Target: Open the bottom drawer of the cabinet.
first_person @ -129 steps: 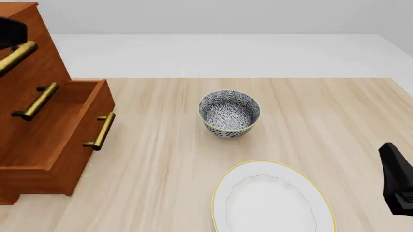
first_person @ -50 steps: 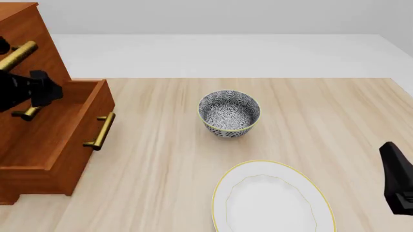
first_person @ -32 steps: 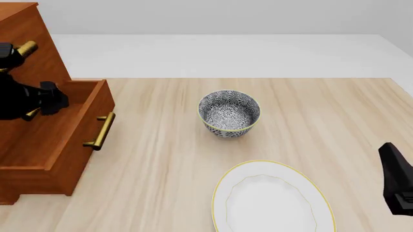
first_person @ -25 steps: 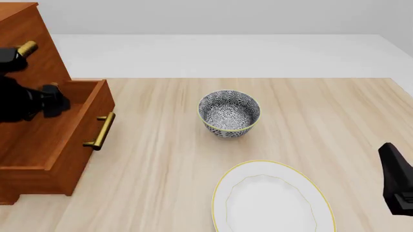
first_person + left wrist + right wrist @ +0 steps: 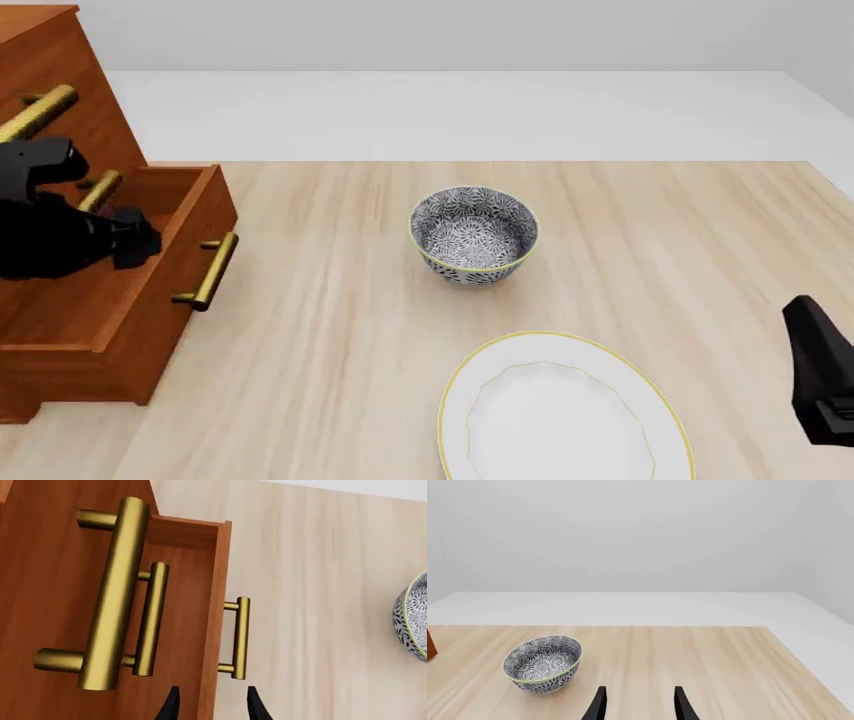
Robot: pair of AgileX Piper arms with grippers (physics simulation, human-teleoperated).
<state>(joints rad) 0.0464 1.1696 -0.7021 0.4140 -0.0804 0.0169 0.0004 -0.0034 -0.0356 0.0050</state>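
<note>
Right claw [image 5: 636, 706]: I see its two tips apart and holding nothing, parked low at my near right, well clear of the work.
Plate [image 5: 561, 410]: near me on the tabletop [image 5: 667, 250], white with a yellow rim; not involved.
Bowl [image 5: 474, 236]: patterned, mid-tabletop, well apart from the cabinet.
Left claw [image 5: 209, 706]: tips apart, straddling the front panel's top edge from above, gripping nothing.
Bottom drawer [image 5: 127, 300]: at the left, already pulled part way out of the cabinet [image 5: 60, 90], plain wood inside showing.
Drawer handle [image 5: 240, 637]: brass bar on the outer face, just ahead of my tips in the left wrist view.
Step, as I judge it: I lower onto this bar, not the two brass handles [image 5: 117, 592] above, close squarely across it, then pull straight out along the drawer's travel, slowly.
</note>
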